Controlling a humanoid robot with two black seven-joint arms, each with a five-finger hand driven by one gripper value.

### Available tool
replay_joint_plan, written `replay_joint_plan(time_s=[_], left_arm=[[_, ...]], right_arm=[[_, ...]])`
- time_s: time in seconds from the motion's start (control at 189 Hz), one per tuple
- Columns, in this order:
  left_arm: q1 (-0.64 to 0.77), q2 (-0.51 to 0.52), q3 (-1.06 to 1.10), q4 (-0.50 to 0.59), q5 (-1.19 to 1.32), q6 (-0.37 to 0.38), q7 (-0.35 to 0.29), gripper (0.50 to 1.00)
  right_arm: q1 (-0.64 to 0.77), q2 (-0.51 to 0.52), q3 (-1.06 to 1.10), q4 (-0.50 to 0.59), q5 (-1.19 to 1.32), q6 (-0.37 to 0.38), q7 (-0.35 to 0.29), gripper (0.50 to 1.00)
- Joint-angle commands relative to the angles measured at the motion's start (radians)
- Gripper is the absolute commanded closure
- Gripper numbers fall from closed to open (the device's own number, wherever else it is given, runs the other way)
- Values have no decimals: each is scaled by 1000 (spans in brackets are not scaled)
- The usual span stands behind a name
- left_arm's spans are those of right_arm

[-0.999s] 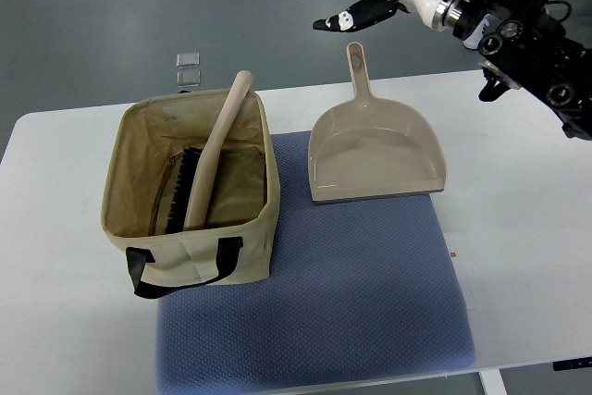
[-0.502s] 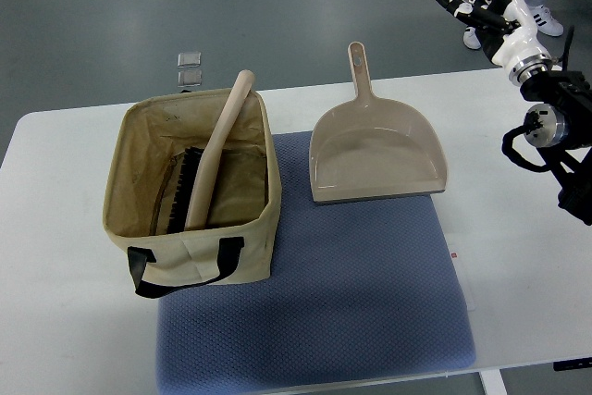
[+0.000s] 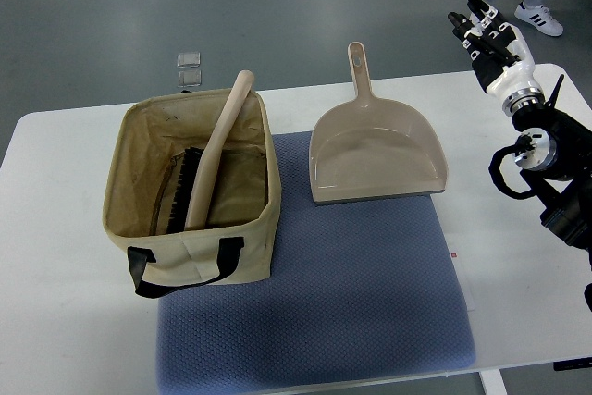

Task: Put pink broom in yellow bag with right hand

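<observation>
Leaning handle-up inside the bag, the broom is sitting well left of the right hand, whose fingers are sticking straight out, holding nothing.

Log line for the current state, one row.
right hand: open, empty, past table's far edge | broom: inside bag, handle leaning over far rim | dustpan: on blue mat | left arm: unseen
</observation>
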Motion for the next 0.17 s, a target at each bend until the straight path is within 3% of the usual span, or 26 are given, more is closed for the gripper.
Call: replay_joint_plan(time_s=[0.0, 0.169], left_arm=[[0, 0, 0, 0, 1, 0, 0, 500], [0, 0, 0, -1, 0, 0, 0, 500]], right_arm=[[-9, 2, -2, 0, 0, 1, 2, 570], [-28, 4, -2, 0, -3, -4, 19, 570]])
